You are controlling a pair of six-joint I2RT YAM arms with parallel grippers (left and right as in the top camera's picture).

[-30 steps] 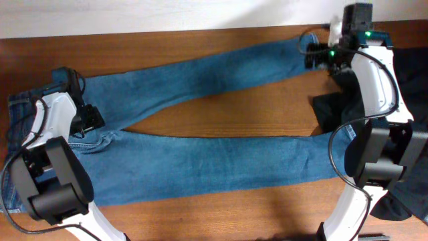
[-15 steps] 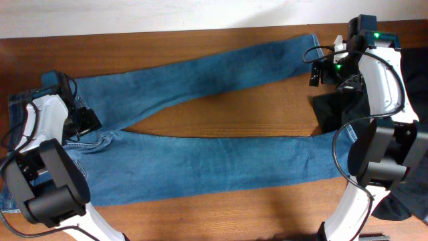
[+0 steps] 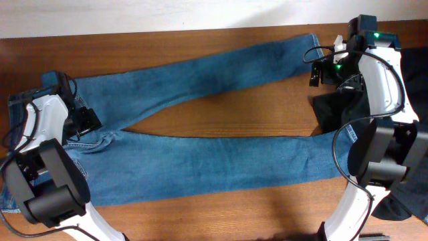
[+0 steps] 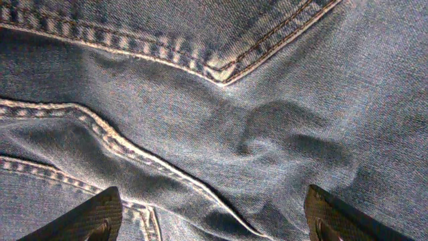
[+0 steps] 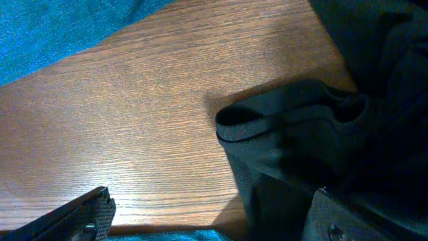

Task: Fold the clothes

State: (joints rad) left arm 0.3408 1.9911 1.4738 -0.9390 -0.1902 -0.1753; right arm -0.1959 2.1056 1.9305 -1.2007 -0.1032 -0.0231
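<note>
The clothes are blue denim jeans [image 3: 200,157] spread flat across the table, waist at the left and both legs running right in a V. My left gripper [image 3: 87,120] hovers over the seat, open. In its wrist view the left gripper [image 4: 214,224] shows two fingertips [image 4: 93,217] wide apart above pale seams and a pocket corner [image 4: 221,73]. My right gripper [image 3: 319,68] sits by the upper leg's hem [image 3: 309,41], open and holding nothing. Its wrist view shows the right gripper [image 5: 214,221] above bare wood, with black cloth [image 5: 301,147] just to the right.
A black garment [image 3: 328,110] lies between the two leg ends. More black cloth [image 3: 408,191] is piled at the right edge, under the right arm's base. Bare wooden table [image 3: 227,110] shows between the legs. A pale wall runs along the far edge.
A second ago the right gripper was over the upper leg's hem; it has since moved a little toward the near edge, leaving the hem flat. The left arm barely moved.
</note>
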